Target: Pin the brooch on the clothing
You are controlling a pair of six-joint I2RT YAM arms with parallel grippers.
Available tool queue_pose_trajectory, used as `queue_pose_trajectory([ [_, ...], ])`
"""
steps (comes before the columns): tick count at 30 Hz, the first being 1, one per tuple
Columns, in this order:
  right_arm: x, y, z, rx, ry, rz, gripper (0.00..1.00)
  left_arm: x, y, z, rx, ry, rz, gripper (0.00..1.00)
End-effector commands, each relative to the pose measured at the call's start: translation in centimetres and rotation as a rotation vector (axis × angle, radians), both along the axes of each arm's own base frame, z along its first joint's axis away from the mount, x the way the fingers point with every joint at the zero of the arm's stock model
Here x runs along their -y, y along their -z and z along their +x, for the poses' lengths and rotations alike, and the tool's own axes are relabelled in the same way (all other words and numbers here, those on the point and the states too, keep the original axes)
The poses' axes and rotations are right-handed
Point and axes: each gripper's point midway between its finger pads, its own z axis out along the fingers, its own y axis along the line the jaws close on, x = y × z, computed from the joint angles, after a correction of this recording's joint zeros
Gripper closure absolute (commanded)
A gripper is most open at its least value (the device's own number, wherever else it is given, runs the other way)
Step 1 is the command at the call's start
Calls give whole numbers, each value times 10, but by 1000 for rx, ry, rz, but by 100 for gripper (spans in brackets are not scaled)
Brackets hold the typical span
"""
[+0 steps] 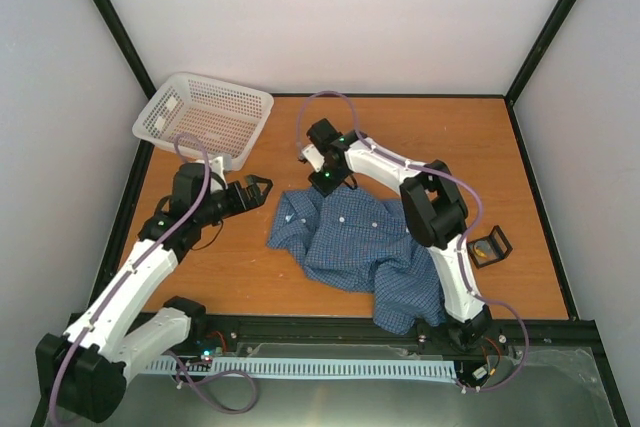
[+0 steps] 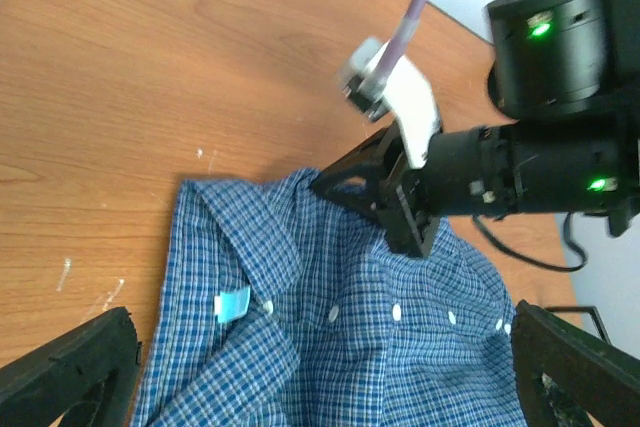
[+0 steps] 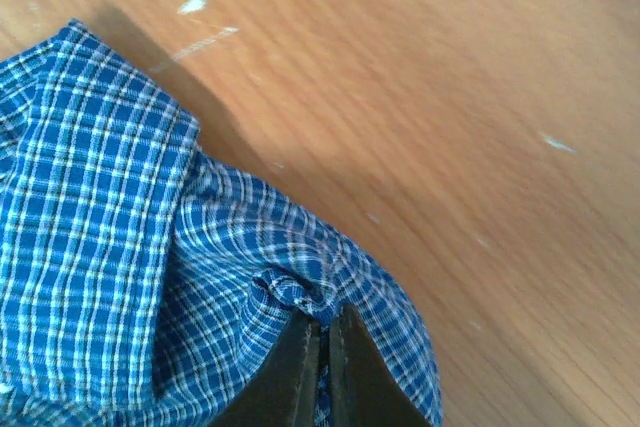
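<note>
We held the right gripper clenched on a thin fold of the clothing bunched between its jaws, with the left gripper released nearby; so shallow a pinch could slip free under tension.

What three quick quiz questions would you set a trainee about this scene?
1. True or false: the right gripper is pinching the shirt.
2. Where is the white basket? A: at the table's far left corner. B: at the near right corner. C: on top of the shirt.
3. Fill in: the left gripper hangs beside the shirt with its jaws ____.

Key: 1 true; 2 A; 3 open.
</note>
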Motion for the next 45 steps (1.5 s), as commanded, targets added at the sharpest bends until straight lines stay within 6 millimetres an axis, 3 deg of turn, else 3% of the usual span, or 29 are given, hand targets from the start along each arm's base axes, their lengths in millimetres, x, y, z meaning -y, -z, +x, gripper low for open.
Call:
queue_pose_trajectory([
  [1,32,-64,40,132,233,123,98,21,5,4,-10,138,-13,0],
  [3,49,-84,47,134,315,210,97,36,16,5,-47,236,-22,1],
  [5,65,-106,49,139,382,326,97,53,28,5,-101,329,-56,8],
  [7,76,-121,44,107,418,469,97,74,37,7,-129,414,-91,15],
  [9,87,-141,42,102,437,592,97,93,44,12,-134,455,-98,16],
  [18,97,-202,20,184,397,718,97,146,67,71,-165,531,-276,19],
  [22,97,-234,11,215,366,768,97,164,72,74,-166,630,-402,25],
  [26,97,-279,1,275,329,841,97,163,35,42,24,776,-517,12],
  [30,88,-345,-26,324,186,986,97,151,-6,10,241,840,-499,8],
  [34,79,-420,-89,393,-128,1178,97,136,-47,-8,437,800,-439,5],
  [37,84,-461,-137,484,-291,1242,97,120,-74,-15,583,709,-372,0],
  [40,94,-475,-161,570,-339,1238,97,111,-85,-15,644,649,-307,0],
  [45,100,-477,-171,610,-328,1257,97,126,-78,-11,617,757,-328,0],
])
